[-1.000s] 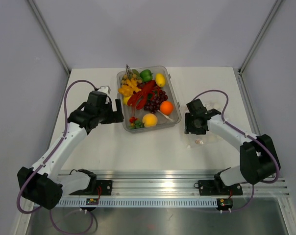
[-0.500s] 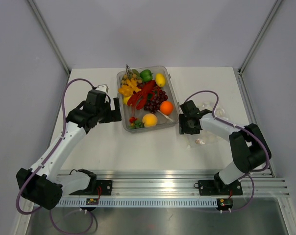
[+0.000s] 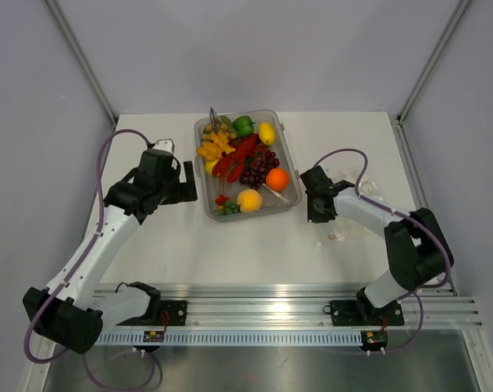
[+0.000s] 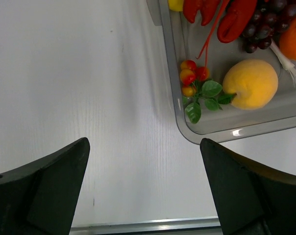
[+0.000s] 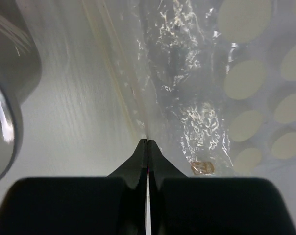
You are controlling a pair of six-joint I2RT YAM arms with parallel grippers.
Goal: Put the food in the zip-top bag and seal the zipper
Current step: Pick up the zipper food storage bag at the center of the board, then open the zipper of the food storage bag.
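High overview, close wrist views; tray [image 4: 226, 121] shared

A robotics lab test cell (a purpose-built rig, by its look): a slotted aluminium rail [image 3: 263, 314] carries the left arm [image 3: 99, 245] and right arm [image 3: 377, 216], bolted side by side. Beyond the rail lies a white table [image 3: 255, 245], walled by plain grey panels [image 3: 263, 49] in aluminium posts [image 3: 79, 57]. Purple cables [image 3: 108, 175] loop above the rail, and further beyond it is plastic toy food [image 3: 246, 163].

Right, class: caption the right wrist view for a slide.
Right gripper shut on the edge of the dotted zip-top bag, beside the tray.
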